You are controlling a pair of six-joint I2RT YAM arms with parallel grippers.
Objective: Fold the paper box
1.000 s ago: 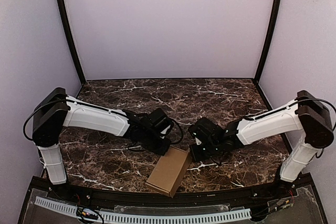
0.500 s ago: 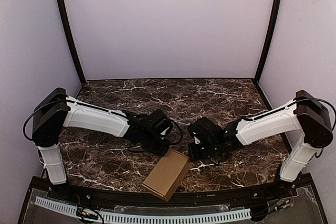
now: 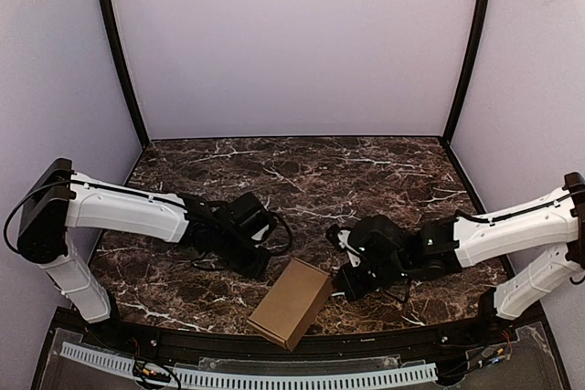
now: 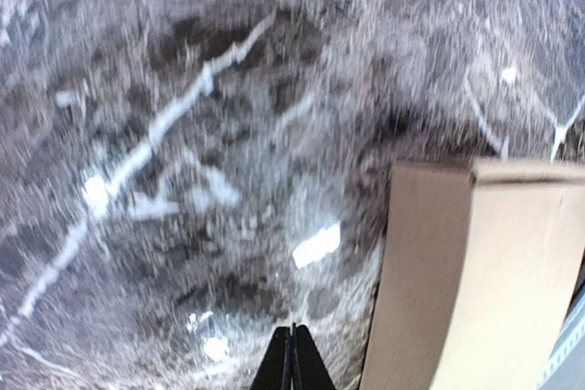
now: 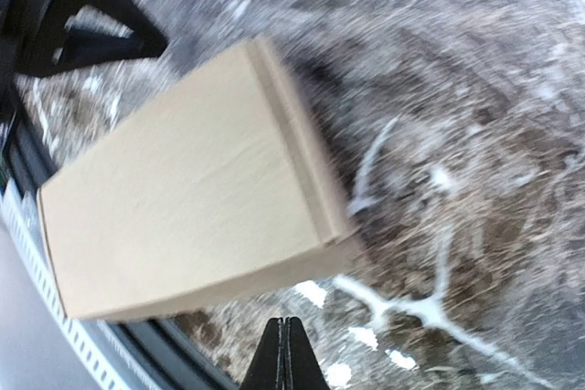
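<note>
At the table's point(image 3: 366, 171) six o'clock edge, the box point(image 3: 292, 303) is lying flat, folded up and turned askew. The left end effector point(image 3: 260, 265) is hovering just beside its ten o'clock corner and the right end effector point(image 3: 348, 284) beside its three o'clock corner, both showing fingers pinched together, gripping nothing.

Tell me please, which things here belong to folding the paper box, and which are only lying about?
For the job:
- paper box, lying as a closed box near the front edge
- left gripper, shut, empty
- right gripper, shut, empty

Only there:
- marble table
- white ribbed strip along the front edge
</note>
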